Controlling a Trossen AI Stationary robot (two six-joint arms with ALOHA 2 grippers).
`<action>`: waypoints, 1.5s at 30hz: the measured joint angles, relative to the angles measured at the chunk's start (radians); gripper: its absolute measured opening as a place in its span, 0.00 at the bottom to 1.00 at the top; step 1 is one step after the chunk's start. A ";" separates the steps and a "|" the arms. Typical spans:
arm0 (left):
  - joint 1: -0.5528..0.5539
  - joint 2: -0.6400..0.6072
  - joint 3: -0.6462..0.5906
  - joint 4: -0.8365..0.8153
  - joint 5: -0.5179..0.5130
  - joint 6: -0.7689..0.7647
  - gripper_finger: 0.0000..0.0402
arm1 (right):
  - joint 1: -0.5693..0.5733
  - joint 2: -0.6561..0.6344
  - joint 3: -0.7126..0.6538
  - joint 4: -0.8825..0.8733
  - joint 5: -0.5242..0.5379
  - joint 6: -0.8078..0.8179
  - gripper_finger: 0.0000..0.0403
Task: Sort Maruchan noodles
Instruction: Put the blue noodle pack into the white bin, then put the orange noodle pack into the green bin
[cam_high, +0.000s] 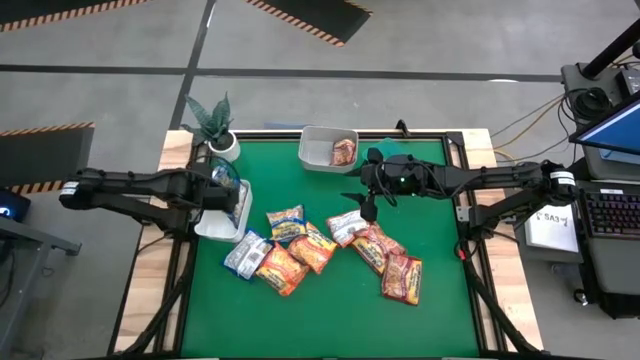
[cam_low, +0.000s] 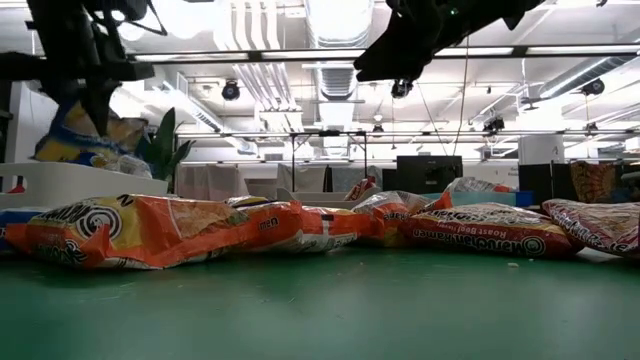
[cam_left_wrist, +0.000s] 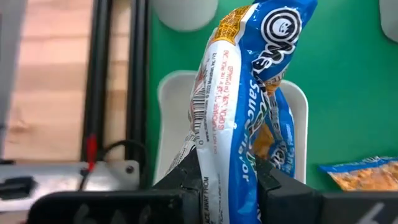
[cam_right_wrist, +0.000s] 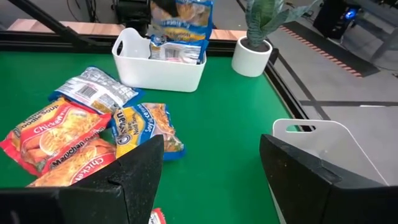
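Your left gripper (cam_left_wrist: 227, 180) was clamped on a blue-and-white packet (cam_left_wrist: 249, 93), holding it upright just above the white tub (cam_left_wrist: 171, 118) at the left edge of the green mat (cam_high: 330, 310). In the right wrist view that tub (cam_right_wrist: 158, 68) already had at least one similar blue packet lying in it, so you were at the drop-off step for the blue sort. Your right gripper (cam_right_wrist: 211, 168) hung with its fingers spread wide and nothing between them, near the second white tub (cam_high: 320, 150) at the back of the mat, which held a dark red packet (cam_high: 343, 152).

The rest of the noodles lay loose in the middle of the mat: orange-yellow packets (cam_high: 283, 268), dark red ones (cam_high: 402, 278), and a few blue ones (cam_high: 286, 217), some overlapping.

I judge your next move was to lower the held packet into the tub and release it. It stood tall between the fingers, so it could catch on the rim or tip outside. After that, about seven packets were left to pick.
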 joint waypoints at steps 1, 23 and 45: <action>0.000 -0.002 -0.013 0.029 0.006 -0.003 0.09 | 0.000 0.000 0.000 0.001 0.000 0.000 0.63; -0.002 0.048 -0.269 0.389 0.052 -0.075 0.12 | 0.000 0.000 0.000 -0.003 0.000 0.030 0.65; -0.023 0.075 0.134 0.407 0.016 0.694 0.45 | 0.001 0.000 -0.026 -0.017 0.000 0.148 0.63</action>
